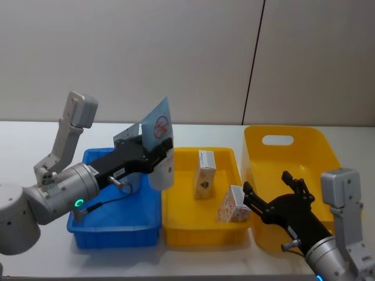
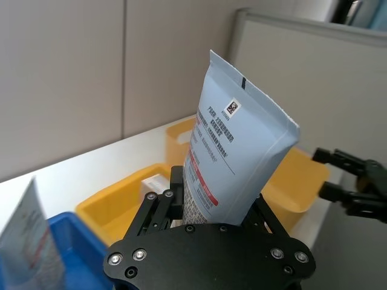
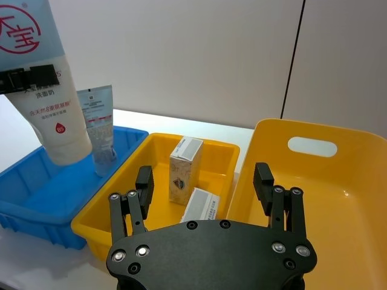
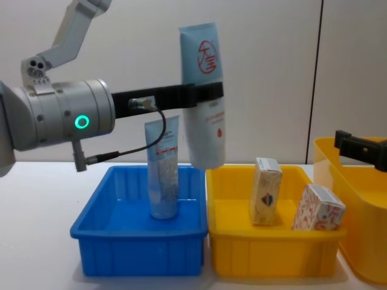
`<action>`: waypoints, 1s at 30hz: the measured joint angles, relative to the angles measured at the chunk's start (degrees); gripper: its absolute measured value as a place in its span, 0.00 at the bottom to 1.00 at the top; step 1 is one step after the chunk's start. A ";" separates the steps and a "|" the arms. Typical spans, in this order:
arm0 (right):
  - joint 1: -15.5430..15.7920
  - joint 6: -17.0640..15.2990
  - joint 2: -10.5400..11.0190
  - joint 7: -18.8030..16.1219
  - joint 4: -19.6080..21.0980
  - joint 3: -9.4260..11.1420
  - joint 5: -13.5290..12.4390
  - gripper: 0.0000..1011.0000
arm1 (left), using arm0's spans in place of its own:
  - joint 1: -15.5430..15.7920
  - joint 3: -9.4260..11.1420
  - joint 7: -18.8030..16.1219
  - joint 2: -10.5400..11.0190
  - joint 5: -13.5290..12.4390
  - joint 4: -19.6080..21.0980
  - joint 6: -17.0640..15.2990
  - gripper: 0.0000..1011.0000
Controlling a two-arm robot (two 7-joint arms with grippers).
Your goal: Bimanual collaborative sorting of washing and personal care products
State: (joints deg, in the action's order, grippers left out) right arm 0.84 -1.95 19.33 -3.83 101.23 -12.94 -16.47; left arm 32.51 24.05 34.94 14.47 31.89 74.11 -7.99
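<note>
Your left end effector point(image 4: 201, 92) grasps a pale-blue plastic tube point(image 4: 204, 136), upper centre of chest view — your right end effector point(image 1: 265, 181) is released.

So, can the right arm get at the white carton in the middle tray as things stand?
Probably yes. The right tool hangs open and empty just beside the carton in the middle tray, nothing between them. The left tool holds a tube up farther left, clear of that path.

The right tool point(image 4: 363, 149) runs off the chest view's edge, and the cap end of the pale-blue tube point(image 2: 239, 160) is hidden behind the left tool point(image 2: 211, 208) in its wrist view.
</note>
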 joint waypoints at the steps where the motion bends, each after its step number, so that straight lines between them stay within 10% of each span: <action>1: 0.00 0.00 0.00 0.00 0.00 0.00 0.00 0.99 | 0.29 0.18 0.99 -0.18 0.51 -0.44 0.16 0.32; 30: 0.21 -3.13 1.53 -3.50 2.06 0.49 -2.25 0.99 | 5.16 4.80 16.13 -4.04 6.54 -10.87 1.16 0.32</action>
State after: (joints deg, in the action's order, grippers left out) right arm 1.05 -5.08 20.86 -7.33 103.29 -12.45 -18.71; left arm 37.68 28.84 51.07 10.44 38.43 63.23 -6.83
